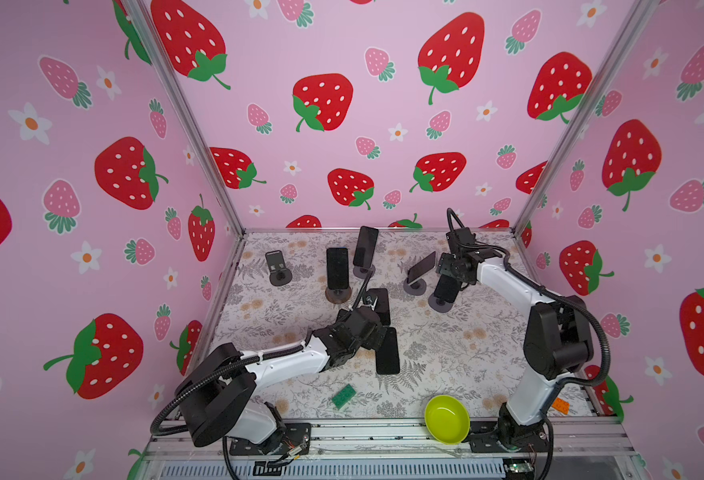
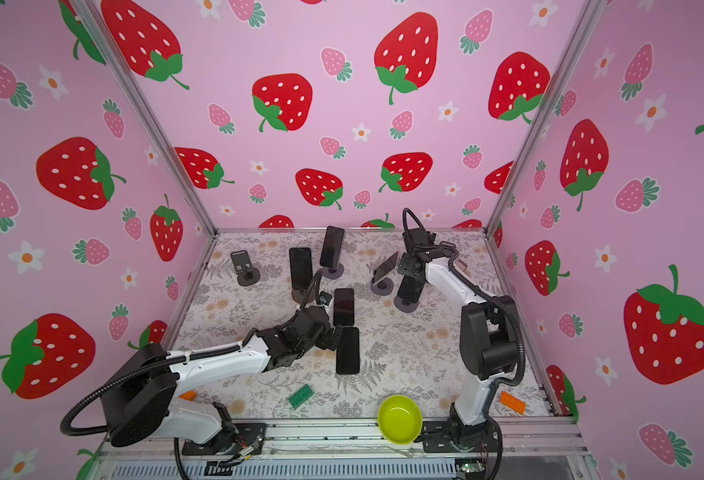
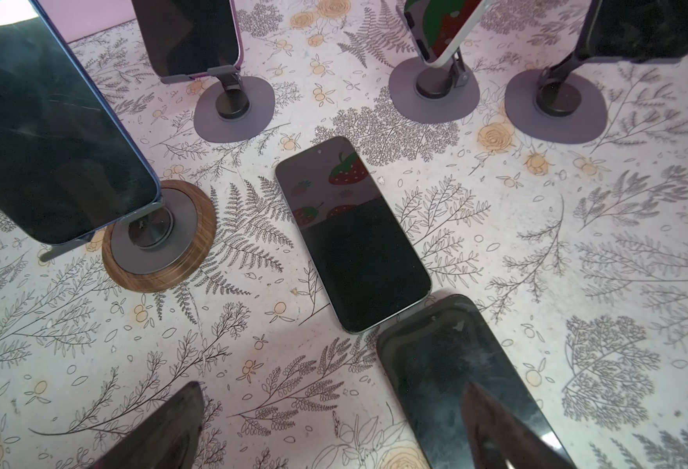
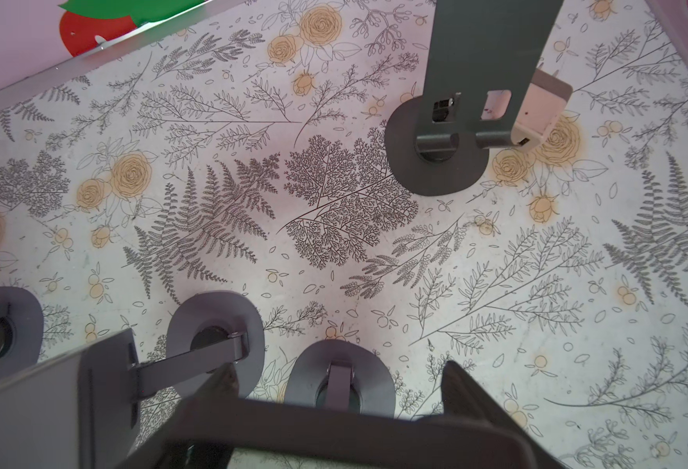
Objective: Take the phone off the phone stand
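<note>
Several phones stand on stands at the back of the table. My right gripper (image 1: 450,274) is down over the right-most phone (image 1: 446,291), which stands on a grey phone stand (image 1: 439,305). In the right wrist view the fingers (image 4: 460,377) flank the phone's dark top edge (image 4: 334,422), above the stand's base (image 4: 314,365). Whether they press on it does not show. My left gripper (image 1: 377,334) hangs open at mid-table, one finger over a phone lying flat (image 3: 448,365). Nothing is between its fingers. A second flat phone (image 3: 352,231) lies just beyond.
At the back stand an empty stand (image 1: 277,268), a phone on a wooden-rimmed stand (image 1: 337,268), an upright phone (image 1: 365,247) and a tilted phone (image 1: 421,266). Near the front edge are a green brick (image 1: 344,397), a lime bowl (image 1: 446,419) and an orange brick (image 1: 560,405).
</note>
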`<state>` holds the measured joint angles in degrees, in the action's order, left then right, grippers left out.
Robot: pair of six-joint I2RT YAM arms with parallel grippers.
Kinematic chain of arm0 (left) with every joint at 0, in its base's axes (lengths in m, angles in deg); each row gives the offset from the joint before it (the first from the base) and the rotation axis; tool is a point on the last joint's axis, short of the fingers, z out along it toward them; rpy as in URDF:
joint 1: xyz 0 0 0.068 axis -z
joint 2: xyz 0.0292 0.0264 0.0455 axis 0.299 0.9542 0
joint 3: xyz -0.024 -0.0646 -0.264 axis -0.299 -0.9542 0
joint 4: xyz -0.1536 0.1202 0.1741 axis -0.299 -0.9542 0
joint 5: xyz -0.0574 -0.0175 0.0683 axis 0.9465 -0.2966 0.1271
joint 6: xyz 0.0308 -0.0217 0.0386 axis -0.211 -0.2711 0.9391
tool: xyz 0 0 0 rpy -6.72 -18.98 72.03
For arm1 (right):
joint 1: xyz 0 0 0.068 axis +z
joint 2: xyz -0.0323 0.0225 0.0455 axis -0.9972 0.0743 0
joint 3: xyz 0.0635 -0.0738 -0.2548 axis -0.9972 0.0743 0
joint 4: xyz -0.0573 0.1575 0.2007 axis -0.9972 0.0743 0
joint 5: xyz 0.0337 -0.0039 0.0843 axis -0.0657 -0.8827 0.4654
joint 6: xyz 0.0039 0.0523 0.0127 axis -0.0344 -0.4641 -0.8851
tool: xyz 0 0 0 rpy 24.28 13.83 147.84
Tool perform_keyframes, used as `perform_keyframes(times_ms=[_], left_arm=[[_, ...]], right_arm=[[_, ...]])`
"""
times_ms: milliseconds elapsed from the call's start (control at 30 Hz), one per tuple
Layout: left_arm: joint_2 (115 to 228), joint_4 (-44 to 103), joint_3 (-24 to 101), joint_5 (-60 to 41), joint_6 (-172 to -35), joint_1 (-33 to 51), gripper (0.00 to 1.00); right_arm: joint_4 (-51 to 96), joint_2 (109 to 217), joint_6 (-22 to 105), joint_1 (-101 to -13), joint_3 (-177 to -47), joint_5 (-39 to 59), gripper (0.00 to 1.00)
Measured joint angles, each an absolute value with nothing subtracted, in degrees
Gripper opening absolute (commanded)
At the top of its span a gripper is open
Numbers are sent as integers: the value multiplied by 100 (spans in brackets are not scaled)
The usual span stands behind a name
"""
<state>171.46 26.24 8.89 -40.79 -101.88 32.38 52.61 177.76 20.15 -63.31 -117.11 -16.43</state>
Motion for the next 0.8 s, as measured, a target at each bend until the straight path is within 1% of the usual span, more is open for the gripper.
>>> perform_keyframes(times_ms=[67,133,200,567,800], left_arm=[[17146,2622,891,-4088,-10188,3238,99],[17148,2535,929,-4127,-10195,3240,99],[17150,2465,970,-4206,-10210,3244,99],[17150,2391,981,-4381,-10234,3249,99],[17150,2384,981,-4387,-10236,3249,100]], right_arm=[[5218,17769,2017,-6298,-11686,-1650,77],[5097,17724,2032,-6272,-11586,-1665,73],[5065,17656,2041,-6256,-11516,-1674,71],[4993,17584,2196,-6243,-11415,-1707,71],[5036,17280,2390,-6243,-11350,-1759,71]])
